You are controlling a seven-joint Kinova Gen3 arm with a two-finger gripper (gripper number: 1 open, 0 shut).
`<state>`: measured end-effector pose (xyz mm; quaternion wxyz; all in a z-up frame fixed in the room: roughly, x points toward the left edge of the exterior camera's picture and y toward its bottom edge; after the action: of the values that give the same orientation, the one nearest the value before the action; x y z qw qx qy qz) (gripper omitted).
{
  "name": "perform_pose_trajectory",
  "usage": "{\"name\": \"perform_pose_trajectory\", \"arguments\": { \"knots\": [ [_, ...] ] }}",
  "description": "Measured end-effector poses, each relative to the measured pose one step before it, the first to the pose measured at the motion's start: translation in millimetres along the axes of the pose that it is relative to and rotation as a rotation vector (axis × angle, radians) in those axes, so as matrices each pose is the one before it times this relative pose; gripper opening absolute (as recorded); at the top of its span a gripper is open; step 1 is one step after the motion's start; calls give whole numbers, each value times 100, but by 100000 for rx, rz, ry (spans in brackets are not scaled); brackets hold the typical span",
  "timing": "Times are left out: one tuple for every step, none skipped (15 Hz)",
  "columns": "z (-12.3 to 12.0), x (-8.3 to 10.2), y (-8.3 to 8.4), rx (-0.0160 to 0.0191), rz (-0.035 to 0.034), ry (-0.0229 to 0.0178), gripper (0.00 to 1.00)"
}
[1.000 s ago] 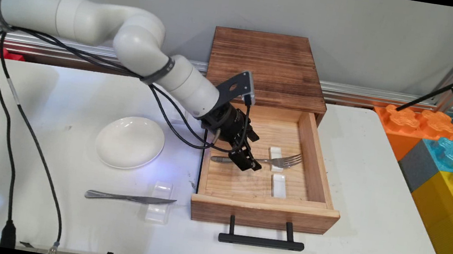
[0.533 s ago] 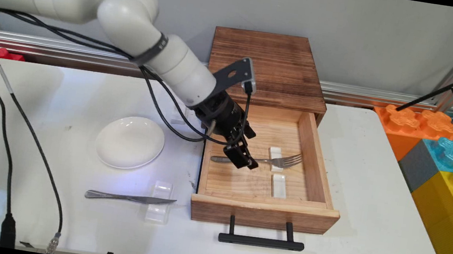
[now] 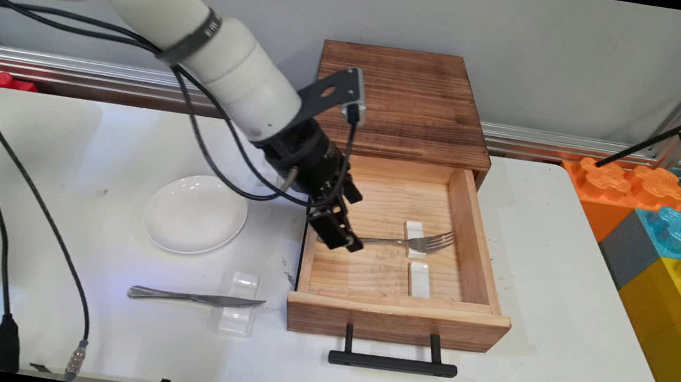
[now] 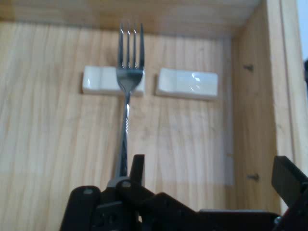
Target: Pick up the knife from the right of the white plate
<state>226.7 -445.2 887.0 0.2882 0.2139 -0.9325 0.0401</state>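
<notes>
Two white rests (image 3: 417, 257) and a fork (image 3: 412, 242) lie in the open drawer (image 3: 482, 262).

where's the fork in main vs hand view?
Main view: fork lies in the open drawer, right of centre, tines resting on the farther white rest.
Hand view: fork runs up the centre-left, tines at top.
Shared landmark: the two white rests, the fork lying on one, the other bare.
</notes>
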Motion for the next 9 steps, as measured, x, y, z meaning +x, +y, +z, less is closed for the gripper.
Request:
{"name": "perform_pose_trajectory", "arguments": {
  "knots": [
    [-788, -184, 268, 133, 27, -851, 100],
    [-804, -295, 254, 211, 8, -957, 100],
    [-663, -322, 207, 132, 118, -875, 100],
    [-429, -254, 126, 30, 53, -552, 100],
    [-617, -409, 183, 10, 268, -779, 100],
    [-688, -520, 182, 9, 365, -781, 100],
    [-648, -586, 164, -52, 521, -658, 100],
    [-523, -508, 154, -120, 490, -507, 100],
    [-559, -619, 179, -235, 553, -641, 100]
  ]
}}
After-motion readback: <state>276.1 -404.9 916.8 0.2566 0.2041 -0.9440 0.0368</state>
